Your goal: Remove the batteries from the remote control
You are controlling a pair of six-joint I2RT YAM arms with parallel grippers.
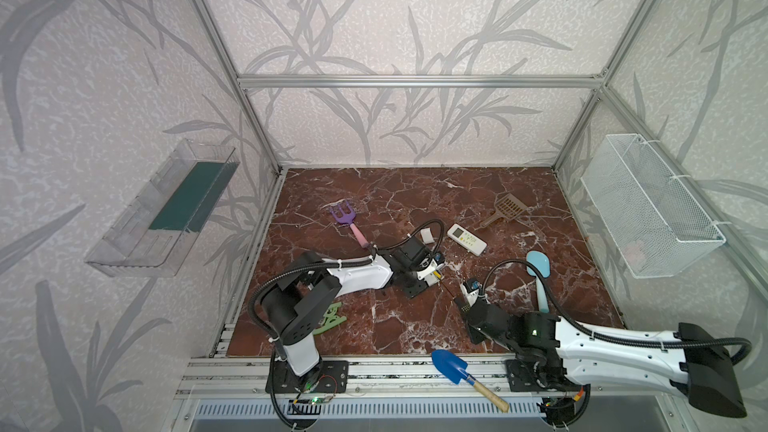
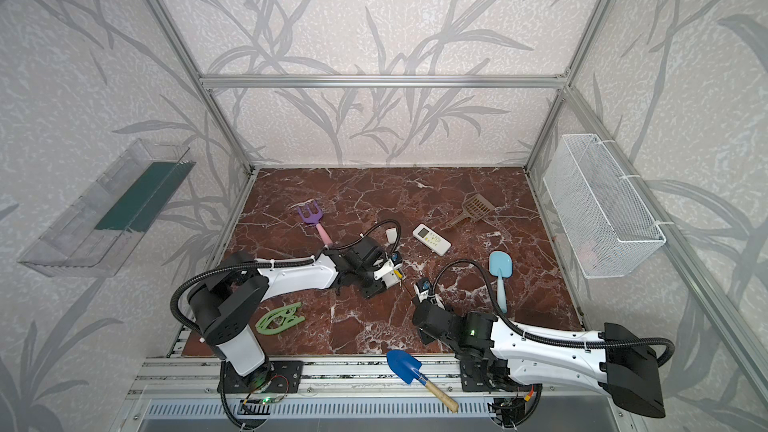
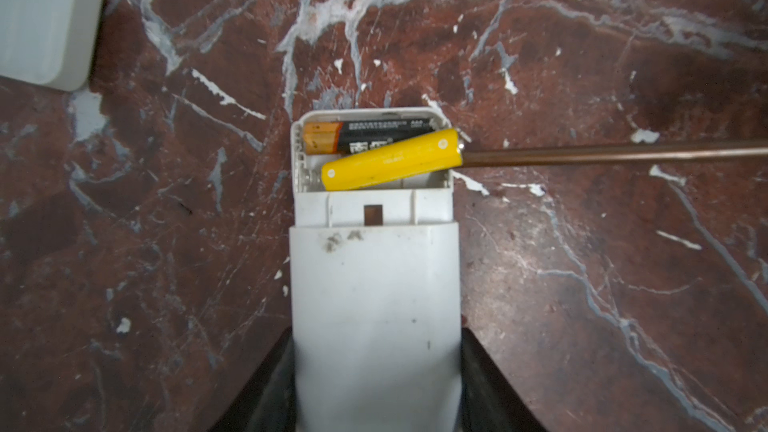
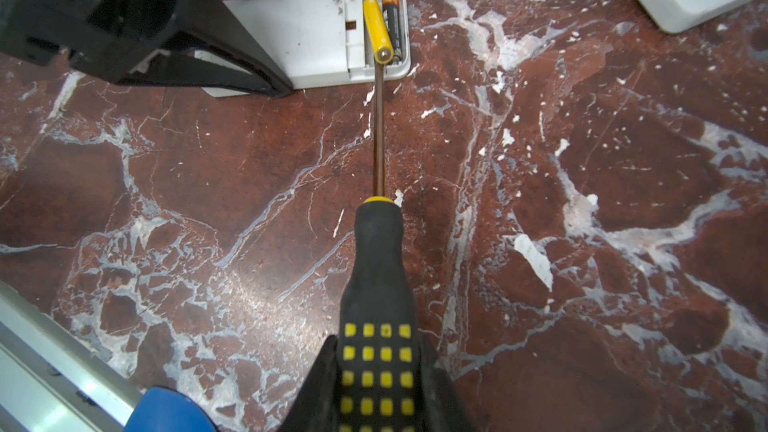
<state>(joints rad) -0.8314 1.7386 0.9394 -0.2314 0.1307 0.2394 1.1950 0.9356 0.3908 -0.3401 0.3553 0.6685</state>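
My right tool [image 4: 376,367] pinches the one screwdriver [image 4: 376,268] by its handle. The shaft runs straight ahead to the yellow battery [image 4: 377,29], and its tip meets that battery's near end, which is tilted up over the bay's rim. The far end sits down in the bay. The battery's long axis nearly continues the shaft and lies crosswise to the remote [image 3: 374,284], which my left tool [image 3: 376,334] clamps. My right arm is nearer.

I count two batteries: this one and a black-and-orange battery [image 3: 374,135] seated flat beyond it. Farther off on the surface [image 1: 395,326] lie one loose cover [image 1: 427,235] and a second remote [image 1: 466,238].
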